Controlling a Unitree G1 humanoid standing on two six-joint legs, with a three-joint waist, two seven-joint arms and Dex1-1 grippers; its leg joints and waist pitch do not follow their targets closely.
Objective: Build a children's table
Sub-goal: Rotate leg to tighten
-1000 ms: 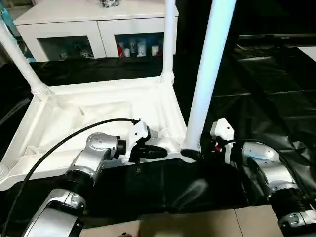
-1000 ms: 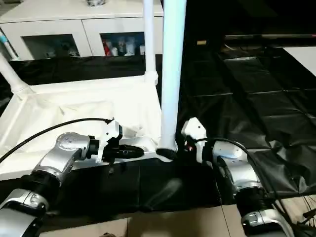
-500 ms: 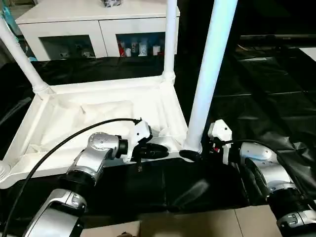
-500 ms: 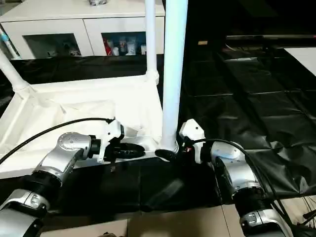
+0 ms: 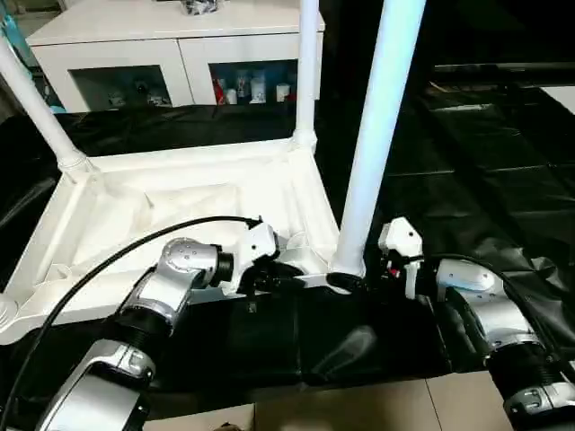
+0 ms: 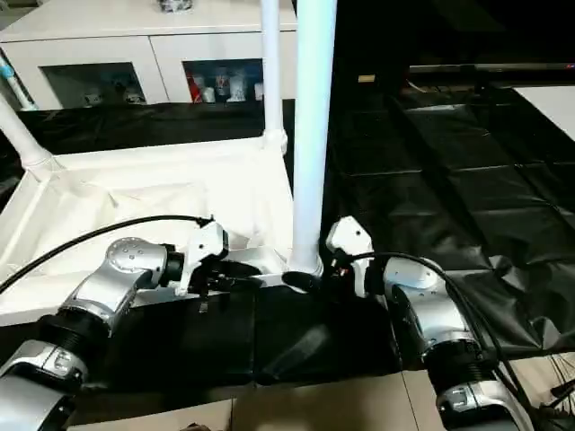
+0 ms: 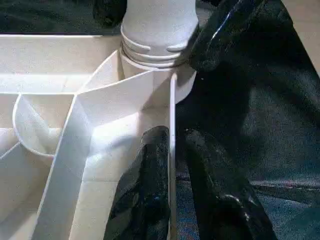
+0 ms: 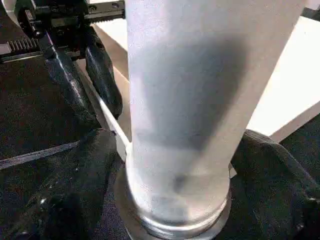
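Children's table (image 5: 180, 202), white plastic, lies upside down on the black cloth (image 5: 467, 180), ribbed underside up, in front of a white cabinet (image 5: 171, 45) with glass doors. Three legs are seen standing in its corner sockets: the far-left leg (image 5: 36, 108), the far-right leg (image 5: 307, 63) and the near-right leg (image 5: 377, 135). All three are cut off by the top or left edge, so their upper ends cannot be seen. The near-left corner of the table runs off the side of the head views.

The left gripper (image 7: 172, 185) straddles the table's thin near rim just beside the near-right socket, one black finger inside the wall and one outside it, as the left wrist view shows. In the head views those fingers merge with the dark cloth and are hard to make out.

The right gripper (image 8: 170, 165) stands spread wide with a finger on either side of the near-right leg's base, close against it at the socket. Whether the pads press the tube cannot be told, since the leg hides the inner faces of both.
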